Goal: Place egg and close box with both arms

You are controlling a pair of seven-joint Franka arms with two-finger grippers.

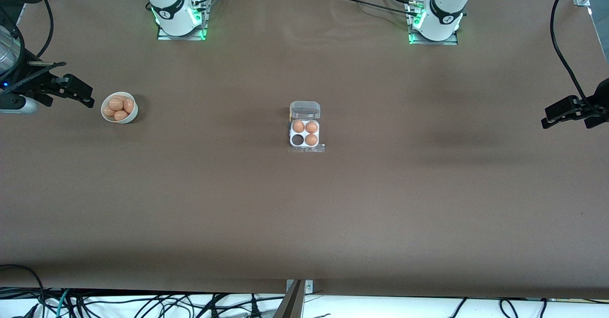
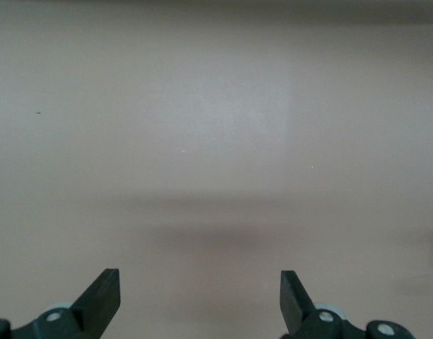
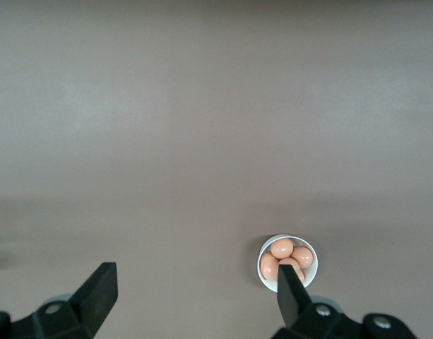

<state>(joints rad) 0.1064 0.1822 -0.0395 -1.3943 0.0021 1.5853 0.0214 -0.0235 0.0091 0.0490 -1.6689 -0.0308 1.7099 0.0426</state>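
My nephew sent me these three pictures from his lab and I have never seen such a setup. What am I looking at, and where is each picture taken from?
These are two white robot arms bolted to a brown table, each ending in a black two-finger gripper. The wide picture comes from a high camera facing the robots. The other two come from cameras on the arms' wrists, looking down past the fingers.

The left gripper hangs open over bare table at its own end. The right gripper hangs open beside a white bowl of brown eggs. Neither holds anything.

In the middle of the table sits a small egg box with its clear lid open. Three cells hold eggs; one cell, on the side nearer the front camera, is empty.
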